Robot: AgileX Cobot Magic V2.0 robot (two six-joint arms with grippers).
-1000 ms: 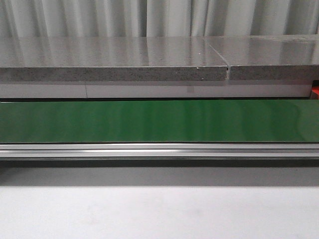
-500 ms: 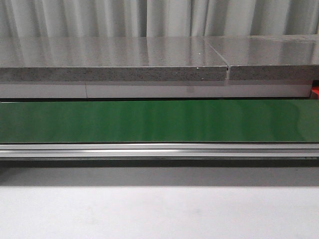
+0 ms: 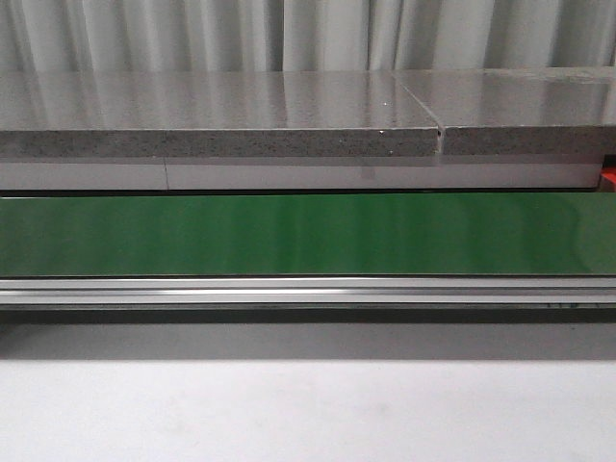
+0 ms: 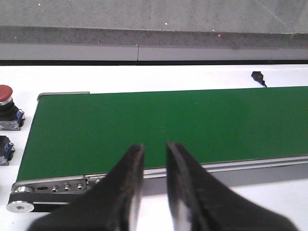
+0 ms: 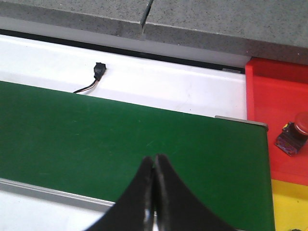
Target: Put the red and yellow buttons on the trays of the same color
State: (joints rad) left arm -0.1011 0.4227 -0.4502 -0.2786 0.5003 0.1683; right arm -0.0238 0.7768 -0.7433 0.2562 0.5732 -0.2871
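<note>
In the left wrist view a red button point(image 4: 5, 99) on a dark base stands on the white table beside the end of the green belt point(image 4: 159, 125). A second dark button base point(image 4: 4, 149) is cut off by the frame edge, so its cap colour is hidden. My left gripper point(image 4: 154, 146) hovers over the belt's near rail, open by a narrow gap with nothing in it. In the right wrist view another red button point(image 5: 295, 131) lies on the red tray point(image 5: 274, 91), with the yellow tray point(image 5: 288, 207) next to it. My right gripper point(image 5: 154, 158) is shut and empty over the belt.
The green belt point(image 3: 308, 233) runs across the front view between a metal rail point(image 3: 308, 289) and a grey stone ledge point(image 3: 221, 115). A sliver of the red tray point(image 3: 606, 176) shows at the far right. A small black cable connector point(image 5: 99, 70) lies behind the belt.
</note>
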